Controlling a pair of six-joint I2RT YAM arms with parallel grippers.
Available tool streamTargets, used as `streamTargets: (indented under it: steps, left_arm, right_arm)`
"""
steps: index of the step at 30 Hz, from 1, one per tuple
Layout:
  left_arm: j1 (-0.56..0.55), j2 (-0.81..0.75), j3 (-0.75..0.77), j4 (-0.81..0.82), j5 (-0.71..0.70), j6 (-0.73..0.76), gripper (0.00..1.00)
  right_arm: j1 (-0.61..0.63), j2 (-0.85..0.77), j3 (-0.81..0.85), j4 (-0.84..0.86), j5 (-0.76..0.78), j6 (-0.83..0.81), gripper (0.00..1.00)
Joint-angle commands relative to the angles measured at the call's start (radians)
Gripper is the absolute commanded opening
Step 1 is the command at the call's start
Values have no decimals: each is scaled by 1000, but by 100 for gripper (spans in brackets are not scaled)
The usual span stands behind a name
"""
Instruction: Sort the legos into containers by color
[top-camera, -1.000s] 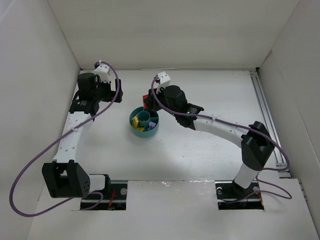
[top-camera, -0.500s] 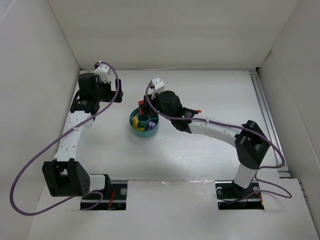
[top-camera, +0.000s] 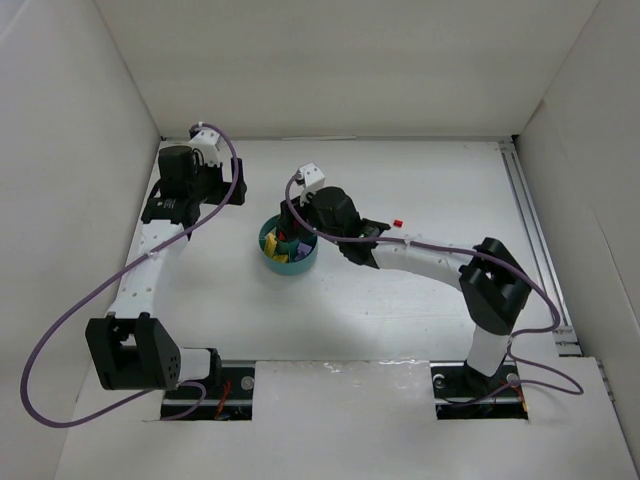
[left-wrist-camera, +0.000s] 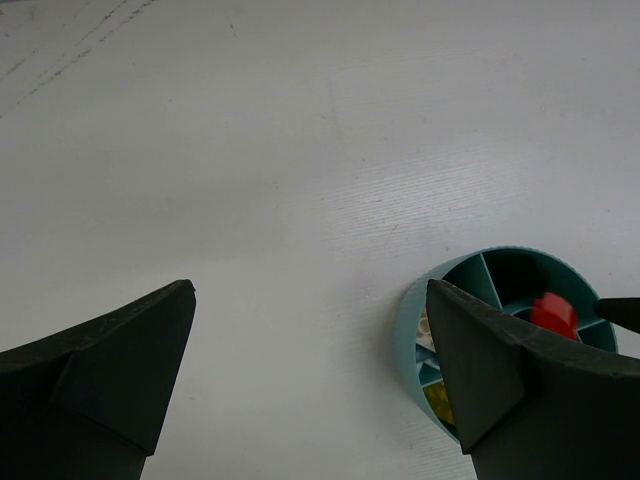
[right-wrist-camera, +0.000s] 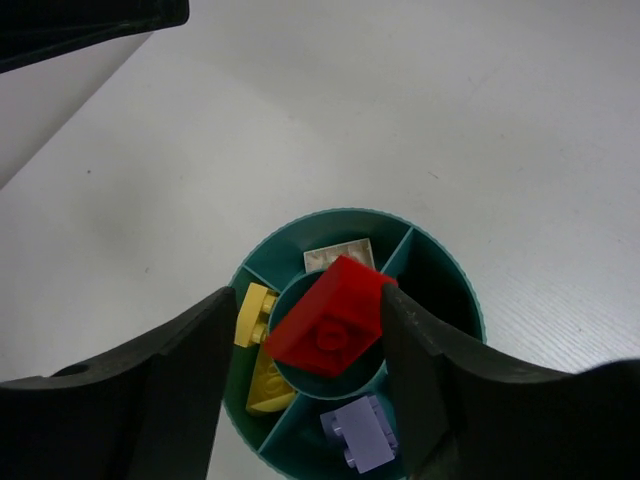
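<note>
Dish: teal round plastic dish (right-wrist-camera: 350, 212), low-walled, wedge sections around a central cup, on the matte white desk (right-wrist-camera: 450, 100).
Wedges: yellow studded bricks (right-wrist-camera: 262, 385); lavender brick (right-wrist-camera: 357, 432); white brick (right-wrist-camera: 338, 255).
Cup: glossy red square brick (right-wrist-camera: 330, 325) tilted above it, touching one of the right fingers (right-wrist-camera: 410, 340); pinched or not, cannot tell.
Left fingers (left-wrist-camera: 120, 360): spread wide.

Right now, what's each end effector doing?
Left end effector: open, empty.
Right end effector: around red brick; grip cannot be told.
</note>
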Motion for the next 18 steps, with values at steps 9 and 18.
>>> streamTargets:
  steps: [9, 18]
  left_arm:
    - [5, -68, -13, 120, -7, -46, 99]
    - [5, -25, -1, 120, -3, 27, 99]
  right_arm:
    - [-10, -175, -28, 91, 95, 72, 75]
    - [-349, -393, -7, -204, -86, 128, 72]
